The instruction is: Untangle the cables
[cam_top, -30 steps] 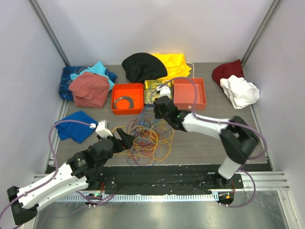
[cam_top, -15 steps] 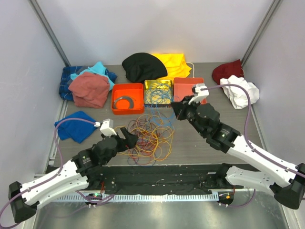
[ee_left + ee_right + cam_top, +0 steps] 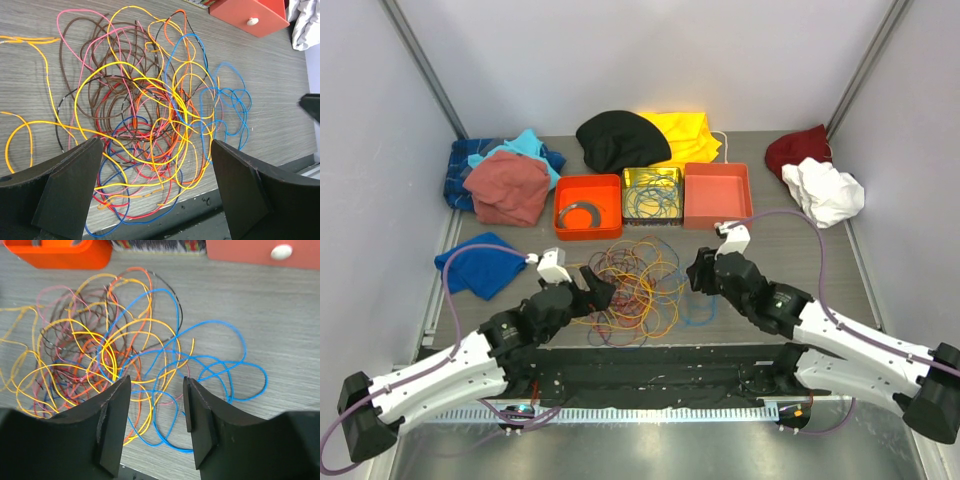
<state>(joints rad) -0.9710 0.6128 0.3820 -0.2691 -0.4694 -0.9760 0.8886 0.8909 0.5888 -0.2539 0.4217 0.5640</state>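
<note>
The step in hand is choosing a strand. The cables (image 3: 150, 115) lie heaped under the left gripper (image 3: 156, 146), jaws spread wide. The right gripper (image 3: 156, 383), parted and empty, hovers over the blue cable (image 3: 220, 369). The next move calls for pinching that one strand alone.

Cables (image 3: 635, 290): one knotted pile of thin loops (yellow, orange, red, blue, brown, pink, black), lying flat on the table (image 3: 800, 250) near its front edge, centre. On the pile's right side, blue loops (image 3: 227, 371) spill out clear of the knot.
</note>
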